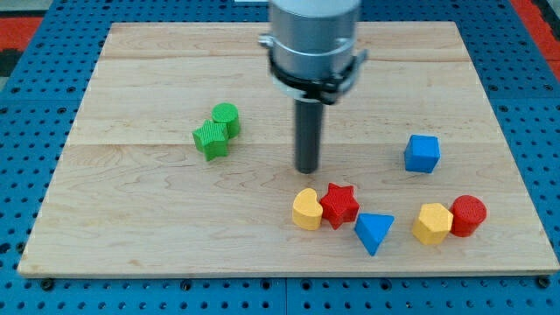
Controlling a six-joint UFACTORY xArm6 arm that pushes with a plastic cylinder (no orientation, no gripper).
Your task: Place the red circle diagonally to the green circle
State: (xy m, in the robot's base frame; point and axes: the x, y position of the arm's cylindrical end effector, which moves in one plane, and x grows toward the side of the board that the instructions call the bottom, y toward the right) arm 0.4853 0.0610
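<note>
- Nearest the view's bottom edge sits the blue triangle, close to the counter lip; any shove that sends it downward could, I judge, tip it off the board.
- The red circle, the thing I must move, lies at the view's lower right, touching the yellow hexagon on its left. Pushing it leftward from the right would drag the hexagon along, so I would likely have to come at it from below or separate the two first.
- Its right side and underside have little board left before the edge, so there is small room for my tip to get behind it there.
- The yellow heart and red star touch each other and stand across the straight line toward the green pair; a direct push risks ploughing into them.
- My tip rests just above the heart and star, well apart from the red circle. I carry no gripper, only the rod, so nothing is held.
- The blue cube stands alone at the right, above the red circle; a route upward can pass right of it.
- The green circle touches the green star below-left of it. Open board lies above, left and right of them, so the upper-right diagonal looks freest; an overshoot would knock the green circle.
</note>
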